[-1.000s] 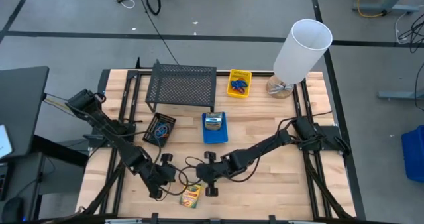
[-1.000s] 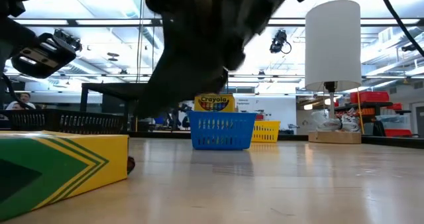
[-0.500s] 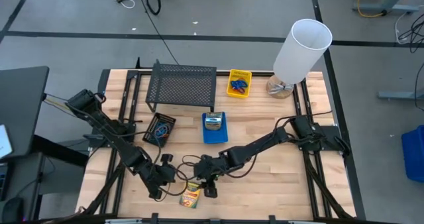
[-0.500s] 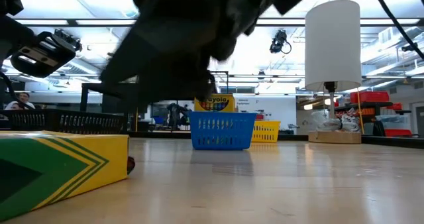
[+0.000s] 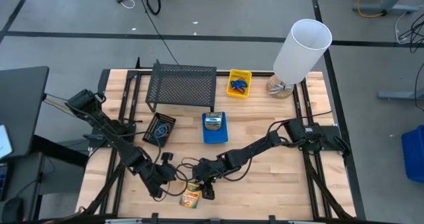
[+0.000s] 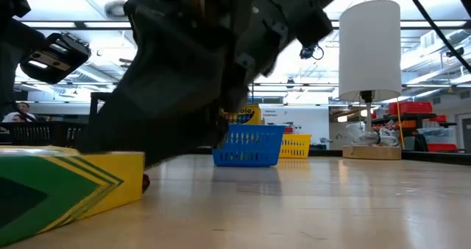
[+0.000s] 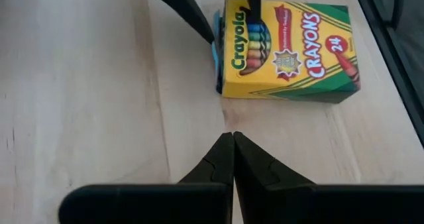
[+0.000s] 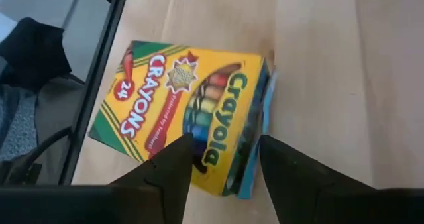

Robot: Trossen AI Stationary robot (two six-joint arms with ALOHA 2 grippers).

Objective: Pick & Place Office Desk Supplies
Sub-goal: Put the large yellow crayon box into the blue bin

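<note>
Right gripper [image 8: 222, 158] spread over flat yellow-and-green cardboard crayon box [image 8: 185, 134] on wooden worktop [image 5: 265, 184]; left gripper [image 7: 233, 151] clenched, empty, beside it.

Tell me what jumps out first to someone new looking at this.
The Crayola crayon box lying flat near the table's front edge, with the open right gripper poised over its end. The shut left gripper waits right beside it, and farther back a tall white cylinder towers over the far right corner.

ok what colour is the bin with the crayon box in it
Blue bin; clearest in the low view, crayon box standing inside.
</note>
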